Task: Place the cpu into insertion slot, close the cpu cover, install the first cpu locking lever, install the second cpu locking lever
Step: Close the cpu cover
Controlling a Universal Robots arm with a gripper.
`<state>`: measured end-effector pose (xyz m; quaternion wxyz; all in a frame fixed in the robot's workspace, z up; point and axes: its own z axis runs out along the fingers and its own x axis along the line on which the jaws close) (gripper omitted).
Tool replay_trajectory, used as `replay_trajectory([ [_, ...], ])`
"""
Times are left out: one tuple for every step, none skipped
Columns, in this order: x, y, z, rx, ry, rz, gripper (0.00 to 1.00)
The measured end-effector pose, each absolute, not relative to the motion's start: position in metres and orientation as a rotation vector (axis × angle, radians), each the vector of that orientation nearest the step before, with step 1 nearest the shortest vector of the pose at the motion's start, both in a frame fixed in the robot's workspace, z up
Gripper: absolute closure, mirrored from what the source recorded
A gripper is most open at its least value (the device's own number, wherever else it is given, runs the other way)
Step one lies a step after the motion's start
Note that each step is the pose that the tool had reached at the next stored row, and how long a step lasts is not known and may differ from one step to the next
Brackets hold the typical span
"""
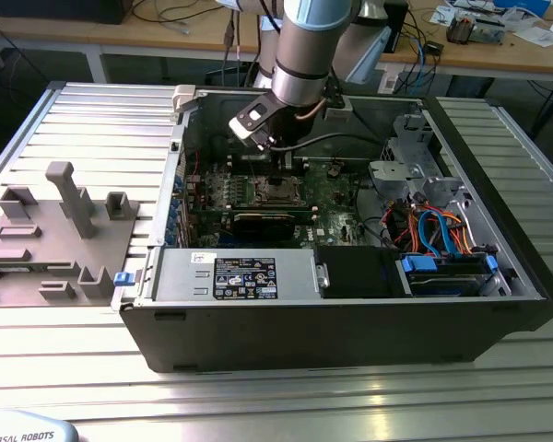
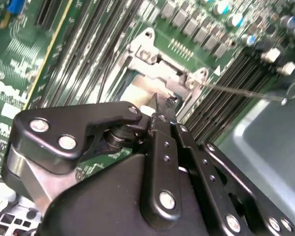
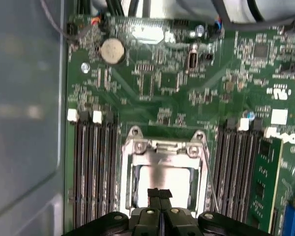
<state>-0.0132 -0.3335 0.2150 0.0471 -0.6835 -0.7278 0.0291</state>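
Inside the open computer case [image 1: 350, 313] on the ribbed counter [image 1: 258, 396], the arm is reaching down over the green motherboard [image 3: 157, 83]. The end effector [image 3: 160, 192] is hanging with its fingers clenched together, grasping nothing, over one edge of the cpu [image 3: 163, 179]. The cpu is lying in the insertion slot [image 3: 132, 189], between the memory slots [image 3: 91, 167]. The cpu cover [image 3: 160, 150] is lying flat around it. A thin lever wire [image 2: 246, 91] is standing off one side.

Illegible printed label [image 1: 245, 277] on metal housing [image 1: 173, 276]

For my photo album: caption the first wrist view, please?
Closed gripper at the silver chip on a green circuit board.
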Motion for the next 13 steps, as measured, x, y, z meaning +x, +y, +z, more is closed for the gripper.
replay_trajectory([
  [-0.010, -0.334, 0.215, -2.084, -2.218, 0.092, 0.89],
  [-0.006, -0.333, 0.216, -2.081, -2.216, 0.098, 0.89],
  [-0.005, -0.333, 0.217, -2.080, -2.215, 0.099, 0.89],
  [-0.004, -0.333, 0.218, -2.080, -2.214, 0.100, 0.89],
  [-0.004, -0.333, 0.221, -2.079, -2.214, 0.100, 0.89],
  [-0.004, -0.333, 0.226, -2.080, -2.214, 0.100, 0.89],
  [-0.004, -0.333, 0.229, -2.080, -2.214, 0.100, 0.89],
  [-0.004, -0.333, 0.234, -2.080, -2.214, 0.100, 0.89],
  [-0.004, -0.333, 0.237, -2.080, -2.214, 0.100, 0.89],
  [-0.004, -0.333, 0.240, -2.080, -2.214, 0.100, 0.89],
  [-0.004, -0.333, 0.242, -2.080, -2.214, 0.100, 0.89],
  [-0.004, -0.333, 0.245, -2.080, -2.214, 0.100, 0.89],
  [-0.004, -0.333, 0.249, -2.080, -2.214, 0.100, 0.89],
])
